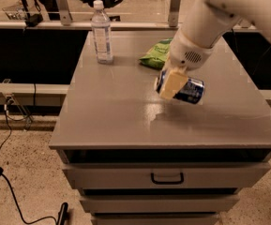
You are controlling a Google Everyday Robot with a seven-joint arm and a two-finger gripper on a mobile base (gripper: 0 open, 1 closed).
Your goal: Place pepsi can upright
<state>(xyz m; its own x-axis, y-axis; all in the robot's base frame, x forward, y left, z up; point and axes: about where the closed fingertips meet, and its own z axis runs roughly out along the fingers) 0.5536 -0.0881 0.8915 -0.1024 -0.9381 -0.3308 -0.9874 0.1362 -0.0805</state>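
Observation:
The pepsi can [189, 91] is dark blue with a silver end and lies on its side, held in the air above the grey cabinet top [121, 107]. My gripper [173, 84] is shut on the can, with one cream-coloured finger [171, 85] across its near side. The other finger is hidden behind the can. The white arm comes down from the upper right. The can's shadow falls on the top just below it.
A clear plastic water bottle [101, 32] stands upright at the back left of the cabinet top. A green snack bag [156, 54] lies at the back, behind my gripper. Drawers [167, 177] are below the front edge. Cables lie on the floor at left.

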